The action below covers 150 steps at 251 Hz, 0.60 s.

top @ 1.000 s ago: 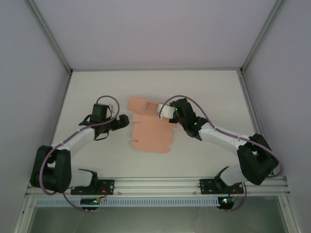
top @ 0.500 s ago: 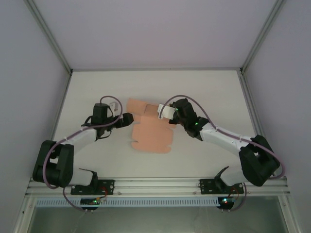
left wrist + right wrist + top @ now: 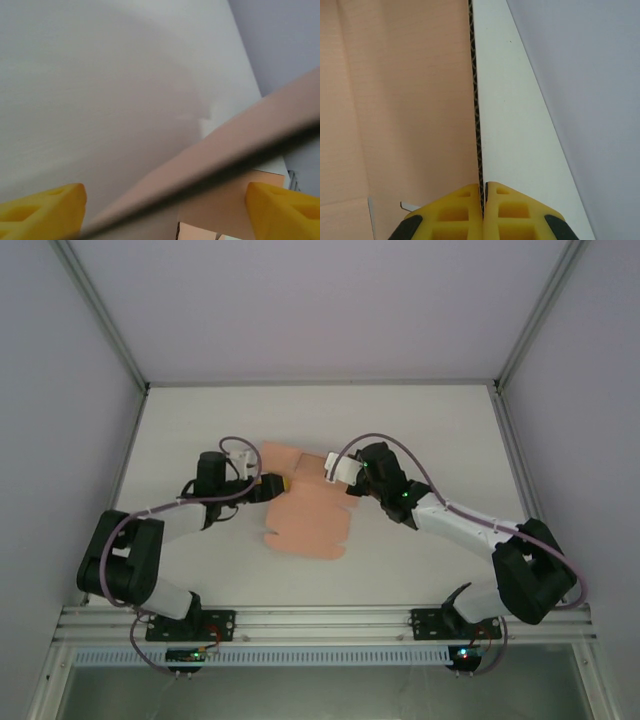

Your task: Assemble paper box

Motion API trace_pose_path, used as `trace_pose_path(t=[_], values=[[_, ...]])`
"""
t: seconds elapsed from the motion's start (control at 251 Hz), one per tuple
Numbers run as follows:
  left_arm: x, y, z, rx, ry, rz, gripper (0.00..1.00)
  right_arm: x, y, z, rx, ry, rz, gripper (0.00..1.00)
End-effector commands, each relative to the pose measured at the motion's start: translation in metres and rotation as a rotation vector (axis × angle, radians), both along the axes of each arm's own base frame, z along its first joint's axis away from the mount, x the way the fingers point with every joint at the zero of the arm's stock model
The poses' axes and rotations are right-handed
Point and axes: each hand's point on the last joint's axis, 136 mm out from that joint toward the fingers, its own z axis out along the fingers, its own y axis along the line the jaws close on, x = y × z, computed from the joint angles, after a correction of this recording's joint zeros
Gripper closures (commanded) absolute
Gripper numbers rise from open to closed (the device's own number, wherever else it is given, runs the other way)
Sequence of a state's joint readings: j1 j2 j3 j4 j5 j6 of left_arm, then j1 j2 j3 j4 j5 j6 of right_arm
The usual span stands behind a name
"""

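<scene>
**Top view.** Box (image 3: 308, 520) is an unfolded pink sheet, mostly flat at mid-table (image 3: 200, 420), with its far edge lifted. Left gripper (image 3: 274, 485) has swung in from the left over the last second and now sits at the sheet's upper-left edge, where before it stood close beside it. Right gripper (image 3: 330, 466) has not moved and is at the sheet's far right corner. The sheet itself has barely shifted.

**Left wrist.** Yellow fingers (image 3: 42, 207) stand wide apart. A raised panel of card runs slantwise between them, dark edge towards the lens, blurred by closeness. Neither pad touches it, so this hand is unclenched and holds nothing yet.

**Right wrist.** Fingers (image 3: 455, 210) are pressed together on the card's edge, its fluted section showing in the seam. The panel stands upright from the pinch, with white table to its right. This hand is clamped on the box.

**Reading.** The approach looks finished: the left jaws bracket the panel while the right anchors the sheet. The likely step in hand is a second grip, so a crease can be folded. Assembly is early, and no walls are formed. The risk is thin card buckling if the grip lands off the crease.
</scene>
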<state>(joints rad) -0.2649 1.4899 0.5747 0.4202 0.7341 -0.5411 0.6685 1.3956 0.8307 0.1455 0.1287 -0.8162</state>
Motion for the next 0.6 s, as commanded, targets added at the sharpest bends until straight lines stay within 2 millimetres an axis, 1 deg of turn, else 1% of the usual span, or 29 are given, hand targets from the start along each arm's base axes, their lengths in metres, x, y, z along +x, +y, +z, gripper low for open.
trace_pose_path(t=[0.0, 0.04, 0.184, 0.251, 0.319, 0.415, 0.543, 0.595], values=[[-0.007, -0.018, 0.017, -0.104, -0.038, -0.090, 0.23, -0.002, 0.015, 0.030, 0.132, -0.032, 0.036, 0.99], [-0.007, -0.020, 0.018, -0.118, -0.038, -0.095, 0.26, -0.002, 0.016, 0.032, 0.145, -0.030, 0.039, 0.99], [-0.007, -0.027, 0.023, -0.169, -0.032, -0.117, 0.27, -0.002, 0.019, 0.036, 0.197, -0.023, 0.036, 0.99], [-0.007, -0.028, 0.024, -0.180, -0.032, -0.117, 0.32, -0.003, 0.019, 0.038, 0.214, -0.022, 0.037, 0.99], [-0.007, -0.029, 0.026, -0.191, -0.036, -0.118, 0.41, -0.003, 0.018, 0.038, 0.224, -0.017, 0.036, 0.99], [-0.010, -0.031, 0.030, -0.205, -0.037, -0.129, 0.48, -0.002, 0.016, 0.042, 0.242, -0.024, 0.026, 0.99], [-0.014, -0.038, 0.029, -0.205, -0.028, -0.150, 0.52, -0.001, 0.014, 0.049, 0.285, -0.023, 0.024, 0.99], [-0.013, -0.038, 0.026, -0.203, -0.018, -0.146, 0.55, -0.002, 0.014, 0.051, 0.298, -0.021, 0.024, 0.99]])
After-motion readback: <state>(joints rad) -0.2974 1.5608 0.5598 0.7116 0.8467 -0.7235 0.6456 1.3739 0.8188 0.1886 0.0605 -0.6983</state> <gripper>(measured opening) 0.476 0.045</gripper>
